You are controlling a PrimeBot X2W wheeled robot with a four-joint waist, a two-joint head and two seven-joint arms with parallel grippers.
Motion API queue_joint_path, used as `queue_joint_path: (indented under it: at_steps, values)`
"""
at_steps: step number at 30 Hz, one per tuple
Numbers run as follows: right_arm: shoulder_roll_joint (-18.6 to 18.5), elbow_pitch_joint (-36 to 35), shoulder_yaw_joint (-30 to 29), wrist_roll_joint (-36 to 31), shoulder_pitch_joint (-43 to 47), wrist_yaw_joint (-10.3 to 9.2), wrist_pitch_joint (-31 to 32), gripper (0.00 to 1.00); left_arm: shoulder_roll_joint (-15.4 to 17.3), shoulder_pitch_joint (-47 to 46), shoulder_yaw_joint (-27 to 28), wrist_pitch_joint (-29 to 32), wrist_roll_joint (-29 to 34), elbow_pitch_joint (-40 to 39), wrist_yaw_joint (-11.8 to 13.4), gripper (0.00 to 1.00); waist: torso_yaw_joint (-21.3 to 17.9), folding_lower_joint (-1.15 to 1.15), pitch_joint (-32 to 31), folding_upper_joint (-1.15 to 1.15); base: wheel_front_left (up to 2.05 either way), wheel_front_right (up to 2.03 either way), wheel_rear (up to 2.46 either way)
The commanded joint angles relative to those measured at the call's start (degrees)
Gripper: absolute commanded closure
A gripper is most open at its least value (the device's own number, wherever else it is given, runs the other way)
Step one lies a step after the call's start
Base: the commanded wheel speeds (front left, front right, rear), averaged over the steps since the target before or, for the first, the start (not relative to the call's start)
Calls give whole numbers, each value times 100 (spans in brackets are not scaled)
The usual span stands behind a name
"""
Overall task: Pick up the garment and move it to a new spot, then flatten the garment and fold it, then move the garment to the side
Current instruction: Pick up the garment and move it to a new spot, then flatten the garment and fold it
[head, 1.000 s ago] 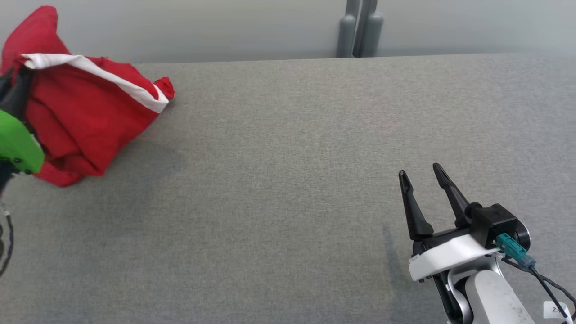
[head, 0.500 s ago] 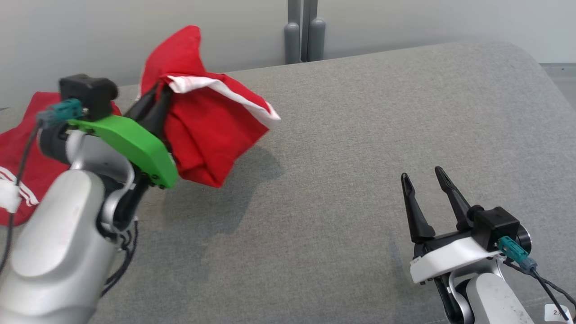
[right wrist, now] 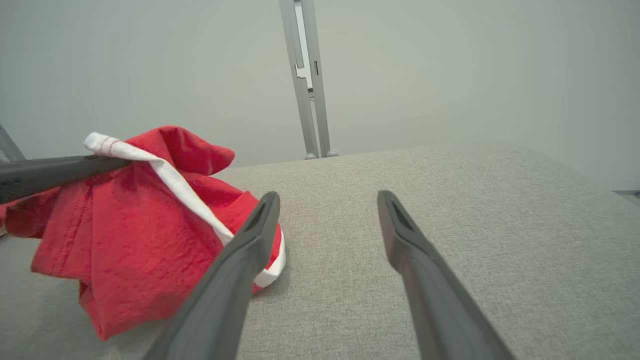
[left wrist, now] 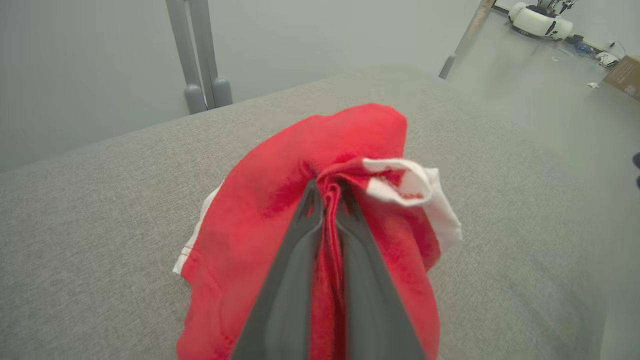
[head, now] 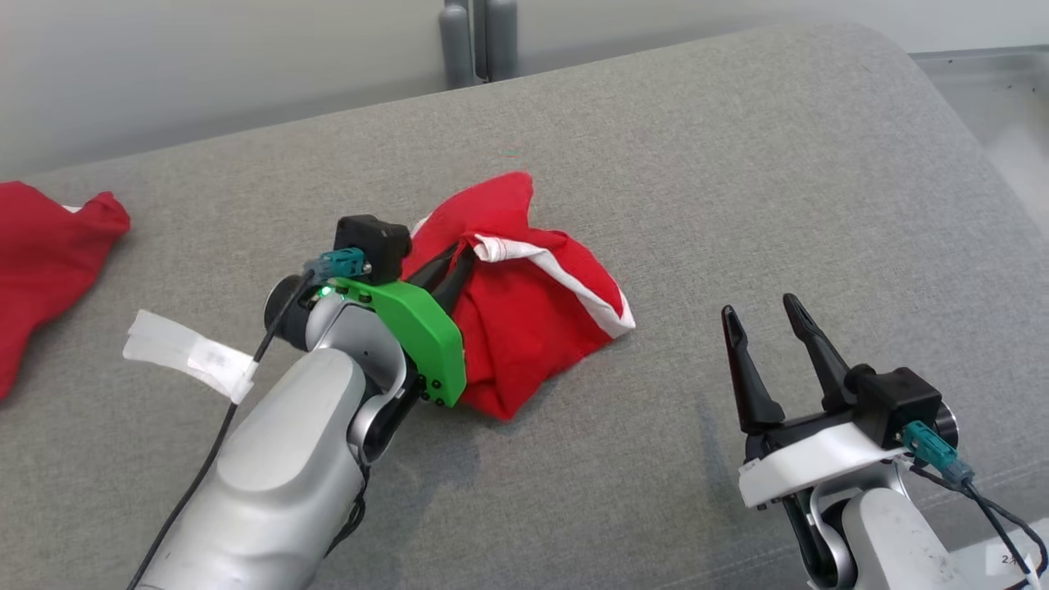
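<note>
The garment (head: 533,328) is a red cloth with a white band along one edge. It sits in a bunched heap near the middle of the grey soft table (head: 737,164). Its top is lifted up in a peak and its low folds look like they touch the table. The left gripper (head: 459,250) is clamped tight on that peak. From the left wrist view, a fold of red cloth is squeezed between its two dark fingers (left wrist: 295,280). In the right wrist view, a few thin red lines show near the end of the white band, but they spell no words that can be read. A green part (head: 418,328) sits on the left wrist, just beside the heap. A strip of white tape (head: 192,356) is wrapped on the black cable of that arm, and any marks on it are too blurry to read. The right gripper (head: 760,306) is off to the right, apart from the garment, with its fingers spread wide and nothing between them. A small white label (head: 1012,561) lies by that arm at the corner; its writing is too small to read. Another red cloth (head: 41,246) lies far to the left on the table. Two grey posts (head: 475,41) stand behind the table's far edge.
</note>
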Motion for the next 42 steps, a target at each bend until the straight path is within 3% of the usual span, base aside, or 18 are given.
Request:
queue_joint_path:
  at_steps: [1,8,9,10,11,18,24,36,37,38,40,42]
  values:
    - [-11,-14,17,40,-89,0,-20,0,-3,-123,-30,-84,73,206,-19,100,-174,0,162,0,0,0,0]
    - [-12,-13,2,122,-118,0,-20,0,-128,-390,-148,-775,307,1572,-28,100,-335,0,332,0,0,0,0]
    - [-12,-10,-11,123,-119,0,-20,0,-142,-418,-161,-856,335,1692,-29,85,-332,0,334,0,0,0,0]
    - [-12,-6,-25,119,-116,0,-20,0,-166,-449,-153,-949,343,1806,-31,53,-323,0,331,0,0,0,0]
    - [-12,0,-53,108,-104,0,-20,0,-201,-482,-141,-1037,328,1905,-34,0,-302,0,320,0,0,0,0]
    - [-12,51,-96,20,-65,0,-20,0,-482,-615,-160,-1446,117,2175,-118,0,-94,0,146,0,0,0,0]
    - [-12,86,-7,19,-80,0,-20,0,-601,-649,-301,-1443,-77,2150,-155,0,-52,0,67,0,0,0,0]
    - [-11,40,43,66,-181,0,-20,0,-631,-1071,-456,-1450,-242,2587,-166,0,-457,0,345,0,0,0,0]
    - [-12,32,17,60,-176,0,-20,0,-633,-1095,-492,-1448,-243,2608,-168,16,-464,0,361,0,0,0,0]
    - [-11,26,-9,56,-171,0,-20,0,-633,-1112,-529,-1434,-247,2627,-170,43,-466,0,372,0,0,0,0]
    - [-11,20,-54,49,-165,0,-20,0,-636,-1128,-601,-1448,-266,2623,-172,66,-452,0,380,0,0,0,0]
    - [-12,21,-119,36,-153,0,-20,0,-640,-1117,-651,-1488,-309,2565,-172,96,-406,0,359,0,0,0,0]
